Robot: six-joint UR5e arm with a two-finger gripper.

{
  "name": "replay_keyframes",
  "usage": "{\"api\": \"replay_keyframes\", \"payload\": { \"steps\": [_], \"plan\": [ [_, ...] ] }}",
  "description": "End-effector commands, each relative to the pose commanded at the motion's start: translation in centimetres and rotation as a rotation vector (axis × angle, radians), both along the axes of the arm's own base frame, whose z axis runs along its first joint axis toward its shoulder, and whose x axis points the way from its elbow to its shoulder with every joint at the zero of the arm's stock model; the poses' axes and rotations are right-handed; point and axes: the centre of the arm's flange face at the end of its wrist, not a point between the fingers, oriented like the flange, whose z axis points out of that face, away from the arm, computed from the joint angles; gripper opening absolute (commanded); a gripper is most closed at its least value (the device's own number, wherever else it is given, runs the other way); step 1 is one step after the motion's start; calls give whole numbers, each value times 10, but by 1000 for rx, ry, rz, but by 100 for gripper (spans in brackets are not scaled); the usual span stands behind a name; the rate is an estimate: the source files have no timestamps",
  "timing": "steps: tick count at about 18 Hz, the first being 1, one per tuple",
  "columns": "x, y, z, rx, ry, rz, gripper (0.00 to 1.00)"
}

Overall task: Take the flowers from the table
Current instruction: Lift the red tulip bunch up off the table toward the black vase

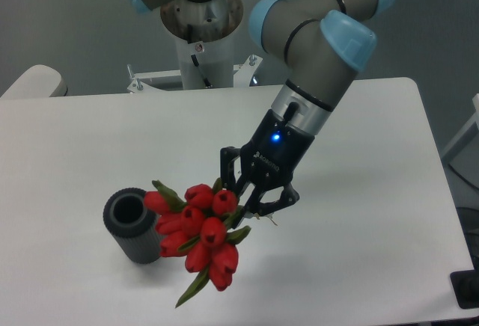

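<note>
- Hanging nearest the camera, the flowers (198,230) are clear of the white surface (374,236), red heads bunched low, one leaf trailing down.
- Just left, partly behind the blooms, a dark ribbed cylinder (133,226) stands on the surface.
- Above and right, the hand (251,205) grips the stems, fingers closed on them.
- Behind, the arm (318,64) slants up toward its base.

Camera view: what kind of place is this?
Likely a robotics lab or test cell: a bare white table, a grey arm with blue joint caps on a pedestal, and staged props, red tulips and a dark ribbed cylinder.
</note>
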Motion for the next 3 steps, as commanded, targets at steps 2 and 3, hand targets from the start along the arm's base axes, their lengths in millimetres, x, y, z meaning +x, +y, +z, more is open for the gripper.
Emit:
{"api": "replay_keyframes", "payload": {
  "steps": [2,3],
  "plan": [
    [0,0,1,3,6,-3,24],
    [0,0,1,4,5,-3,24]
  ]
}}
